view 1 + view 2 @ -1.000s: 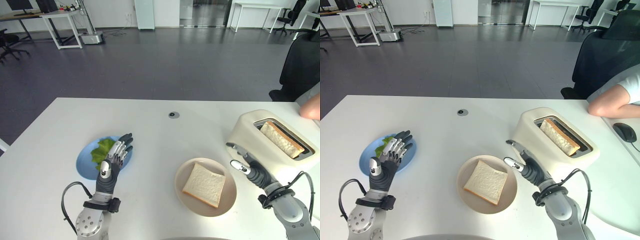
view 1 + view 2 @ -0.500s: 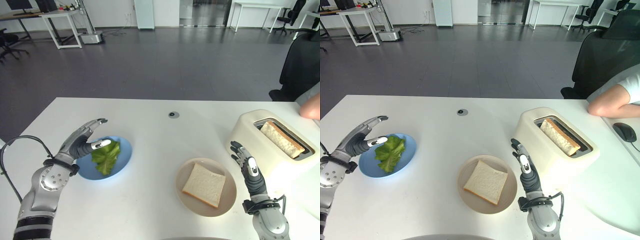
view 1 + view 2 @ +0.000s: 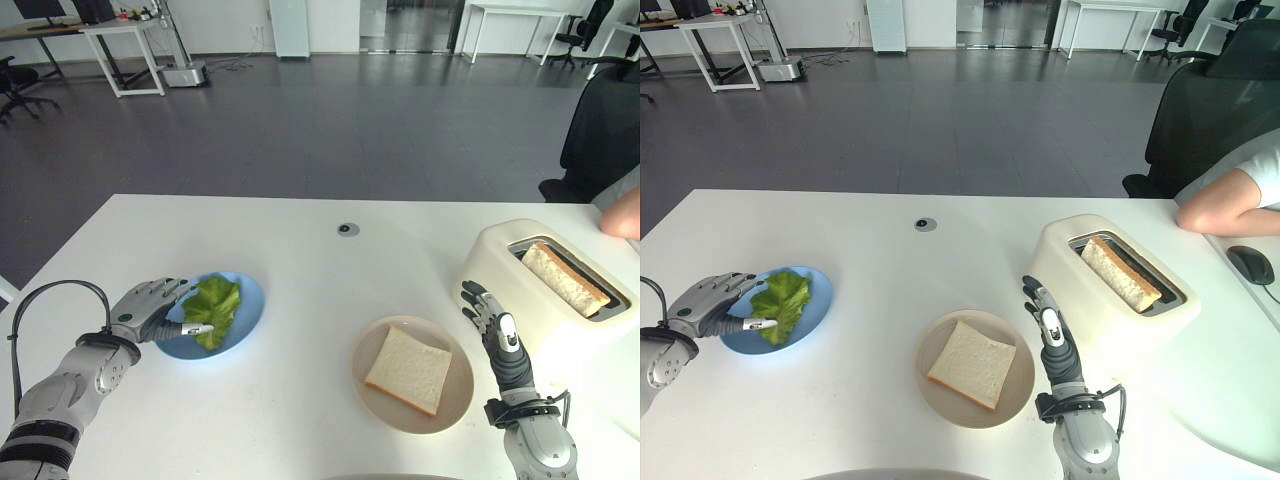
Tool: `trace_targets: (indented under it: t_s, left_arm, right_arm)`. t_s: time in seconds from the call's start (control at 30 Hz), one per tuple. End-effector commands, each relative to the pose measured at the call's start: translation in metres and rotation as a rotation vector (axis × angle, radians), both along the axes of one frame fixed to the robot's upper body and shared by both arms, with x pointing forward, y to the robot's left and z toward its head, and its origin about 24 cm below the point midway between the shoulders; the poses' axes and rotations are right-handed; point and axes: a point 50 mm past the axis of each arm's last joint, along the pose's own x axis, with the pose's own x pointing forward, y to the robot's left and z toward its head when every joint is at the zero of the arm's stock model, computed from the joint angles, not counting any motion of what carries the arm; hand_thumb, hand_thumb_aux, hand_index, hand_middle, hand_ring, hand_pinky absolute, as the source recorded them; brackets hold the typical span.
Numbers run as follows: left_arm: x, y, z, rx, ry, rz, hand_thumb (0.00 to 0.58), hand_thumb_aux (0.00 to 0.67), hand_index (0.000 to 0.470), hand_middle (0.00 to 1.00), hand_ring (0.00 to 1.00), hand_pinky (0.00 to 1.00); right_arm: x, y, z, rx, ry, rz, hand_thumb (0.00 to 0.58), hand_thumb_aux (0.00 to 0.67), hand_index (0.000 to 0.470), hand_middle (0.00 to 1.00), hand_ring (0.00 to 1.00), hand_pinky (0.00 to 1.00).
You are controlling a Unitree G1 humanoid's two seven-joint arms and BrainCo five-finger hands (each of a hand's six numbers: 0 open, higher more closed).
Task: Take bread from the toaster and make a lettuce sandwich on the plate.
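**Desk:** What's in front of you?

**Operator:** A white table in an open office with dark flooring behind it. At lower left I have the left hand at the rim of the blue plate. Its fingers are curled onto the left edge of the lettuce leaf, thumb against it, and the leaf lies in the plate, not lifted.

**Desk:** Why there?

**Operator:** I judge lettuce is the next layer. The beige plate at lower centre already holds one bread slice, lying flat and bare.

**Desk:** And the other side?

**Operator:** The right hand stands upright at lower right, fingers straight, holding nothing. It is between the beige plate and the toaster, just beside the toaster's front. I'd say it waits there for the second slice, which stands in the slot.
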Motion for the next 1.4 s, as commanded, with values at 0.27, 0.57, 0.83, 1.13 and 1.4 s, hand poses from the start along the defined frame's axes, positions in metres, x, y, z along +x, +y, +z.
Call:
trace_targets:
  t_s: [0.27, 0.57, 0.83, 1.13, 1.4]
  left_arm:
    - [-0.003, -0.01, -0.015, 0.015, 0.058, -0.044, 0.466, 0.373, 0.262, 0.0, 0.0, 0.0]
    - [-0.006, -0.007, -0.02, 0.005, 0.07, -0.033, 0.579, 0.644, 0.452, 0.0, 0.0, 0.0]
    - [0.003, -0.019, 0.005, -0.034, -0.064, -0.102, 0.58, 0.67, 0.47, 0.0, 0.0, 0.0]
    - [0.006, -0.06, 0.054, -0.165, -0.262, -0.261, 0.58, 0.67, 0.47, 0.0, 0.0, 0.0]
    - [-0.009, -0.175, 0.073, -0.447, -0.252, -0.603, 0.58, 0.67, 0.47, 0.0, 0.0, 0.0]
  right_arm:
    - [-0.001, -0.002, -0.001, 0.0, 0.005, -0.004, 0.0, 0.0, 0.0, 0.0, 0.0, 0.0]
    - [0.0, -0.002, 0.001, -0.003, -0.002, 0.001, 0.0, 0.0, 0.0, 0.0, 0.0, 0.0]
    - [0.0, -0.001, 0.001, -0.006, -0.004, 0.006, 0.0, 0.0, 0.0, 0.0, 0.0, 0.0]
    - [0.002, -0.001, 0.001, -0.009, -0.007, 0.008, 0.0, 0.0, 0.0, 0.0, 0.0, 0.0]
    - [0.006, -0.006, 0.006, -0.011, -0.034, -0.018, 0.0, 0.0, 0.0, 0.0, 0.0, 0.0]
